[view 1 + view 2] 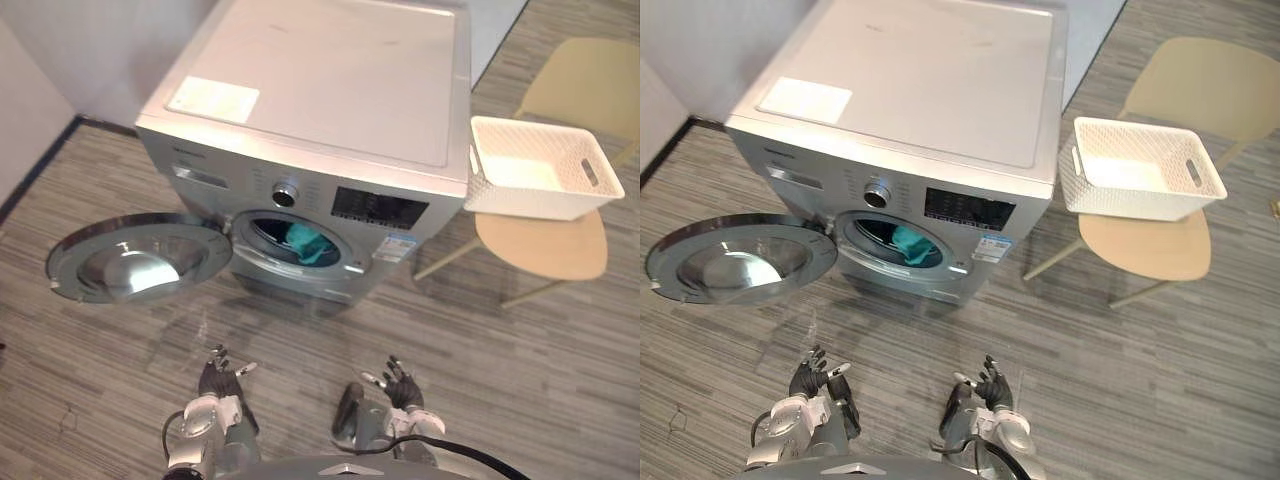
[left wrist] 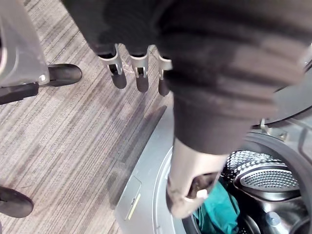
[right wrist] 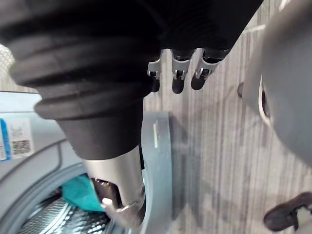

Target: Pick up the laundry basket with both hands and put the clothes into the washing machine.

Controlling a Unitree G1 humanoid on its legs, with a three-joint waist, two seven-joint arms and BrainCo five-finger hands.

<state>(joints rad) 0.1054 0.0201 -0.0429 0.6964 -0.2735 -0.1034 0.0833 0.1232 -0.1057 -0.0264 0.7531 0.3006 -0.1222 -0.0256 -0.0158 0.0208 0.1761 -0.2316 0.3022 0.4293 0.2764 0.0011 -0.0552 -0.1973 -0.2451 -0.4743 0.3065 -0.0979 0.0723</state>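
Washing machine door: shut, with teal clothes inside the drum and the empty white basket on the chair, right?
No: the left eye view shows the door swung open. The teal clothes are inside the drum and the empty white basket is on the chair.

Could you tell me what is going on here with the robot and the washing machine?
The robot faces the washing machine, whose round door is swung open to the left. A teal garment lies in the drum. The white laundry basket sits on a tan chair to the right and looks empty. The left hand and right hand are low, open, holding nothing.
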